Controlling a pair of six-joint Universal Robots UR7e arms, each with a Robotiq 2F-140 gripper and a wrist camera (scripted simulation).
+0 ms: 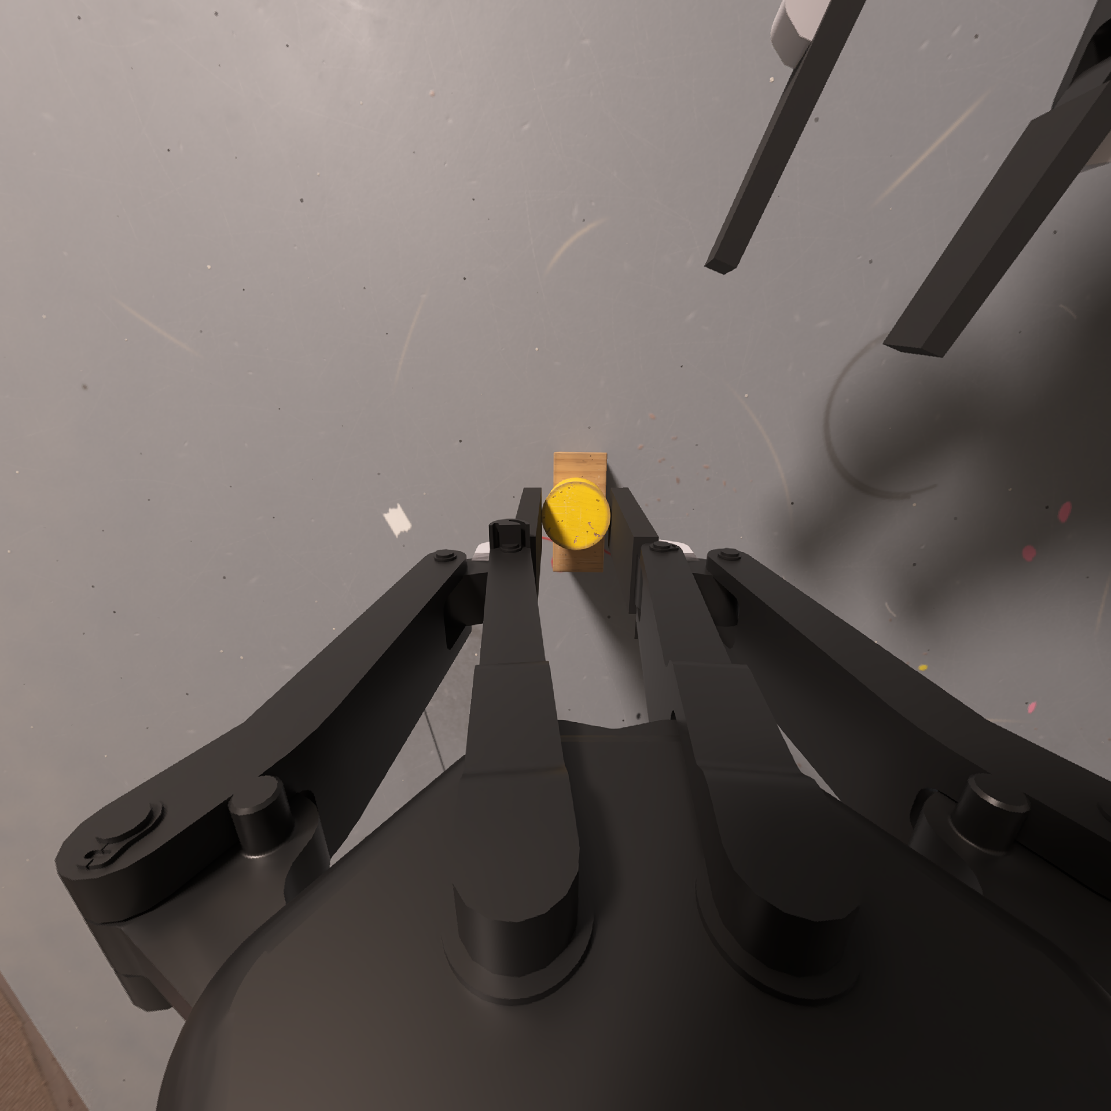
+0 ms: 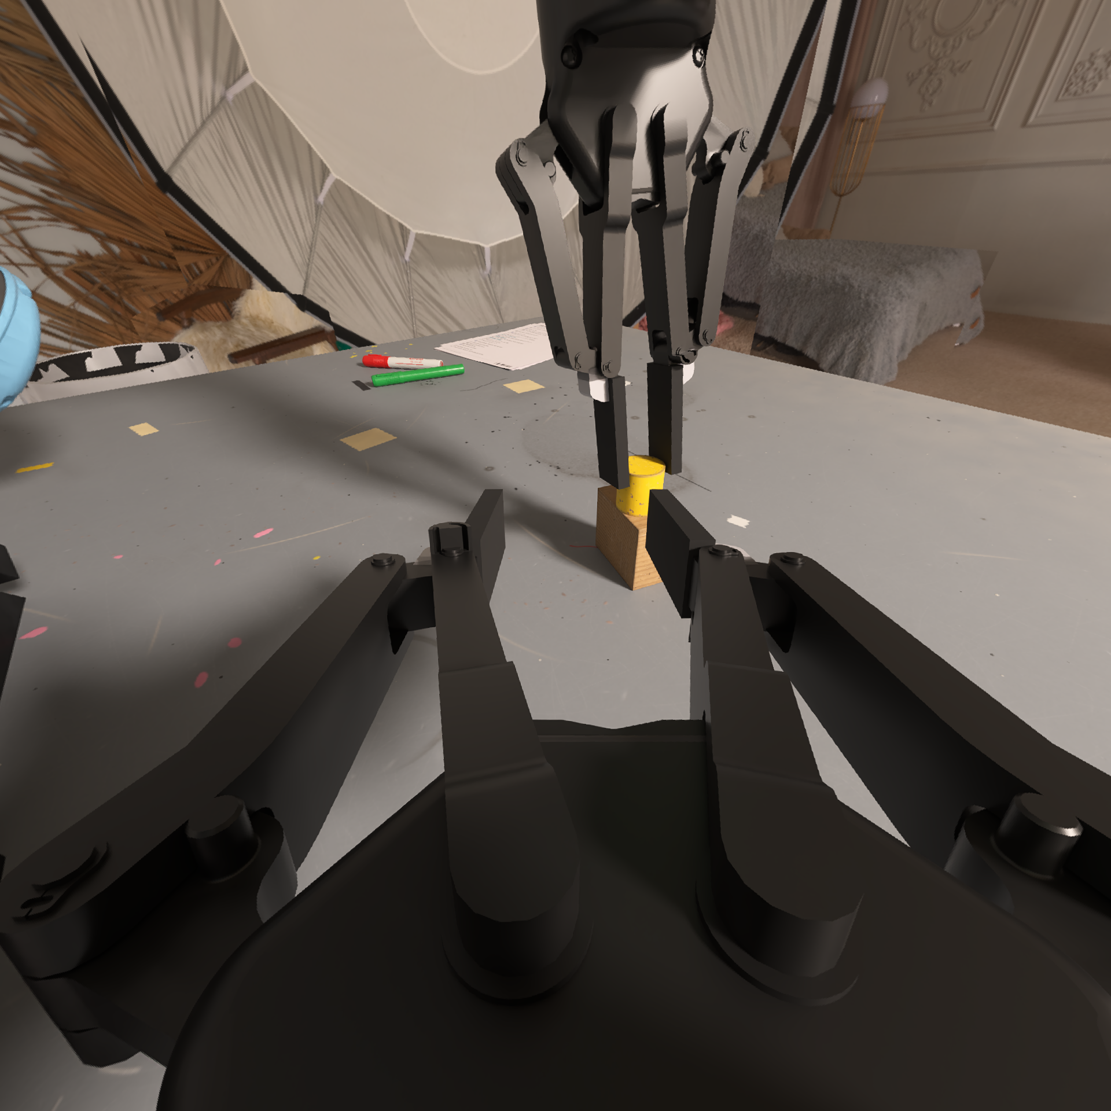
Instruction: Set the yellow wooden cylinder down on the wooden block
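The yellow wooden cylinder stands upright on top of the wooden block, which rests on the grey table. My left gripper points straight down, with a finger close against each side of the cylinder, shut on it. In the right wrist view the left gripper hangs from above and the cylinder looks seated on the block. My right gripper is open and empty, low over the table just in front of the block. It also shows in the left wrist view.
A red marker, a green marker and a paper sheet lie at the table's far edge. Tan tape patches dot the table. A blue object sits at the far left. A bed stands beyond the table.
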